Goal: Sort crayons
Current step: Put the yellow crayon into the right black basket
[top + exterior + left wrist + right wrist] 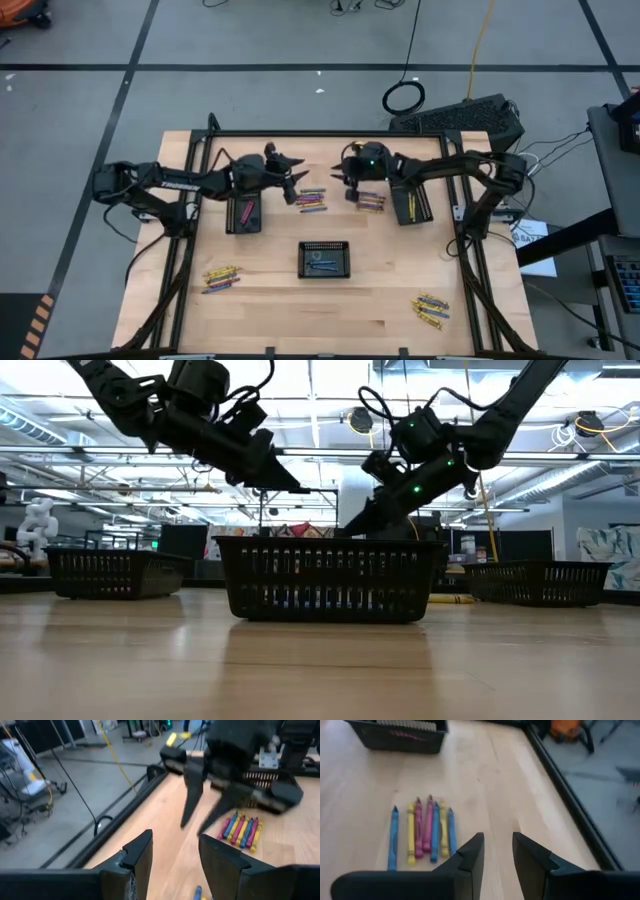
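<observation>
**A:** Starting at the near edge, what's waiting?

**B:** Two loose heaps of crayons, one near-left (pixel 221 277) and one near-right (pixel 431 309), both well apart from either arm. Further in, the centre tray (pixel 325 258) already holds a few blue ones.

**A:** And up where the arms are?

**B:** Two small rows lie between the far trays: one (pixel 311 201) just beside the left gripper (pixel 297 176), one (pixel 371 201) just beside the right gripper (pixel 342 182). The left tray (pixel 243 214) has pink crayons in it; the right tray (pixel 412 203) has yellow.

**A:** Are the claws holding anything?

**B:** No. Both stand parted and empty, hovering above the wood, as both wrist views show.

**A:** So which step is this?

**B:** I'd judge it the approach to a pick. Next, a claw must drop over a single crayon in a tightly packed row and close without dragging its neighbours.
</observation>
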Controlling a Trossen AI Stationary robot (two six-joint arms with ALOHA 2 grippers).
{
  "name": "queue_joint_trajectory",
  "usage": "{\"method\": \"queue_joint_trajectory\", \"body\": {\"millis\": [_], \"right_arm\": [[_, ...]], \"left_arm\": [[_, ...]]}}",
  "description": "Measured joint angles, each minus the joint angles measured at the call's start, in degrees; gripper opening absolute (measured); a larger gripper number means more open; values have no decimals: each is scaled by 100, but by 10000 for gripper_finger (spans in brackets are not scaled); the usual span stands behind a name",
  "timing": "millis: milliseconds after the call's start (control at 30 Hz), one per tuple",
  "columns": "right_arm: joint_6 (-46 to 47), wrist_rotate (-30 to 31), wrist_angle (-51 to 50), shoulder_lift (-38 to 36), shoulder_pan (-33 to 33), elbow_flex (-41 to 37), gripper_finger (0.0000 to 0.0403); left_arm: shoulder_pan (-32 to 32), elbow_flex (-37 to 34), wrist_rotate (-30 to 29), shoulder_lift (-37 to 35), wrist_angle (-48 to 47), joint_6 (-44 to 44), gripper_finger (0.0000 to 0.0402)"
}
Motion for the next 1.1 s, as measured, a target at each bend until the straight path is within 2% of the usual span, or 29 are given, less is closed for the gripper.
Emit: {"method": "queue_joint_trajectory", "body": {"millis": [200, 500, 600, 733, 833, 933, 1100], "right_arm": [[692, -108, -721, -468, 284, -2, 87], [809, -112, -659, -469, 722, -1, 87], [1240, -112, -146, -400, 737, -2, 87], [1020, -8, 323, -385, 737, 3, 87], [739, 495, 280, -371, 739, 2, 87], [562, 666, 117, -380, 733, 2, 87], [604, 655, -4, -348, 753, -2, 87]], "left_arm": [[-206, 0, -236, -12, -425, 33, 164], [-450, -2, -243, -596, -2451, 117, 164], [-469, -7, -192, -614, -2842, -126, 164], [-469, -7, 367, -523, -2808, -229, 164], [-422, -6, 1122, -378, -2730, -424, 164], [-266, 40, 1900, -135, -2764, -58, 164], [-192, 303, 1962, 415, -3227, 958, 164]]}}
